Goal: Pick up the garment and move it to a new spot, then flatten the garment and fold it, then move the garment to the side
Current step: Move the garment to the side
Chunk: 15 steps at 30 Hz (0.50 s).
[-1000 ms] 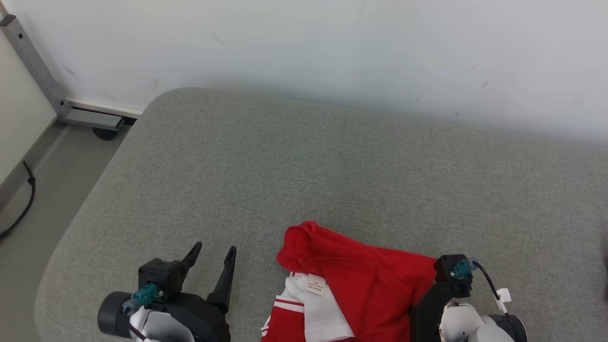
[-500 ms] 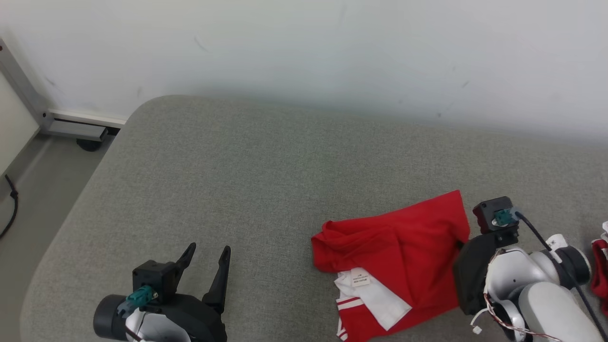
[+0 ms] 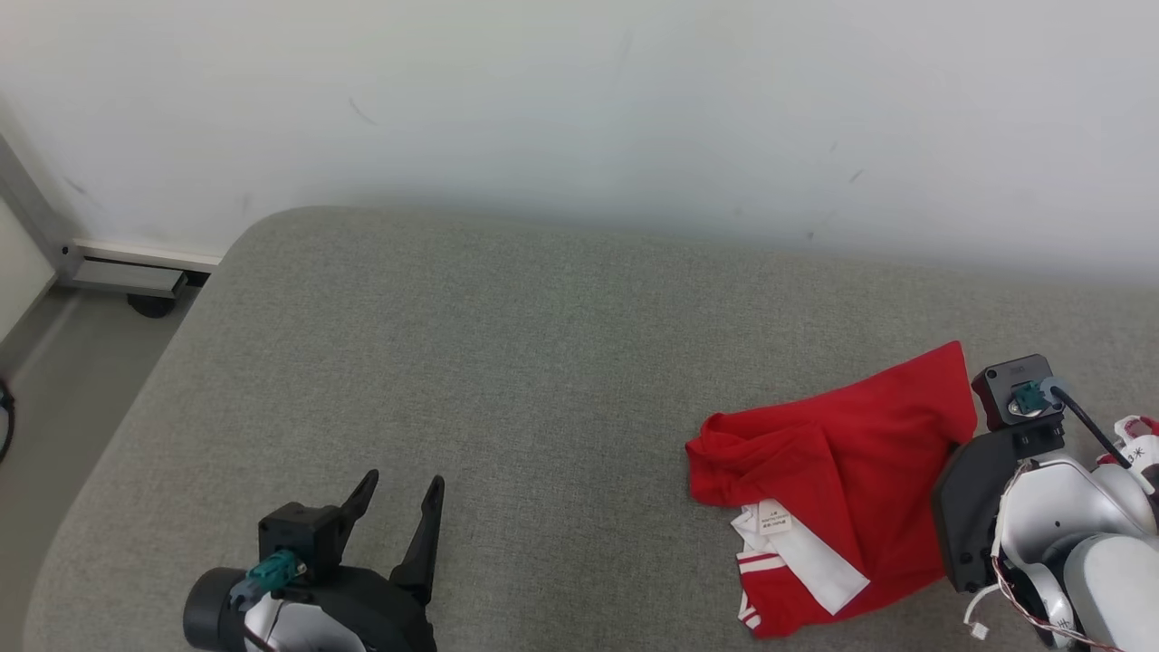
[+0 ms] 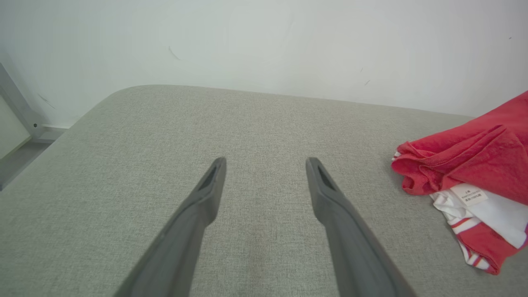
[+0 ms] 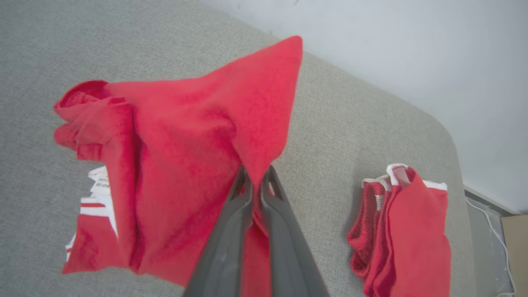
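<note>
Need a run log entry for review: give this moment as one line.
right gripper: jaws shut on red-and-white garment | left gripper: jaws open, empty | grey cushion: second red garment lies apart

Garment (image 5: 185, 156): red cloth, soft, matt, fuzzy nap.
Cushion (image 3: 507, 362): grey woven fabric, coarse, matt.
Left gripper (image 4: 266, 165) fingers (image 4: 334, 214): dark, smooth, matt, probably plastic.
Wall (image 3: 579, 109): smooth, matt, scuffed.
Floor rail (image 3: 127, 274): grey metal, dull.

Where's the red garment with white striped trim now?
Lower right of the head view, on the grey fabric cushion: the red trimmed garment is pinched at one edge by the right gripper, with folded red clothes further right.
</note>
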### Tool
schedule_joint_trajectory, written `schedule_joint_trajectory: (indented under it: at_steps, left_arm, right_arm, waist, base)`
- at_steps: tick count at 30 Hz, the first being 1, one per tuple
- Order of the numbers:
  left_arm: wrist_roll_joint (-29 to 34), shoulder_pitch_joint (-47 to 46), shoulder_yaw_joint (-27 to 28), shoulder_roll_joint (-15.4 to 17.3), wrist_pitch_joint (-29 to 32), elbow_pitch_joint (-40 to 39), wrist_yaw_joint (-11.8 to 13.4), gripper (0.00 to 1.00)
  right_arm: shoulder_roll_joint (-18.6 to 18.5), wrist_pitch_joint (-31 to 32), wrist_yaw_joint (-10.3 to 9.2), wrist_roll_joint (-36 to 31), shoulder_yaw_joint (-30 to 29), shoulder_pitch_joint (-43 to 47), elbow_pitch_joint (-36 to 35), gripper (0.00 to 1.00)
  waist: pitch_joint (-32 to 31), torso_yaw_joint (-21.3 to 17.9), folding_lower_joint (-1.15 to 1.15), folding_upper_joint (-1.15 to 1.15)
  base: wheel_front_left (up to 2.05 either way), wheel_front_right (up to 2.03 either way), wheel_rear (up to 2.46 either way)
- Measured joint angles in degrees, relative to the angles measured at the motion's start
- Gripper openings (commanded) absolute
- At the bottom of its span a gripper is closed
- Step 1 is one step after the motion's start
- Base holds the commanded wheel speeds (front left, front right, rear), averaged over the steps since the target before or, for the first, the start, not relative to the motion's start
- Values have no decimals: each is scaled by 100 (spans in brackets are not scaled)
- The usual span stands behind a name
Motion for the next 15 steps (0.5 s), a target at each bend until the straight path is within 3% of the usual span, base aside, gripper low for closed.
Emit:
schedule_joint_trajectory:
  at_steps: [15]
  left_arm:
    - [-3, 119, -5, 9, -43, -22, 0, 100]
  right_arm:
    - [-261, 571, -42, -87, -709, 144, -435, 0]
  waist:
    - [-44, -167, 0, 0]
  base:
    - [0, 0, 0]
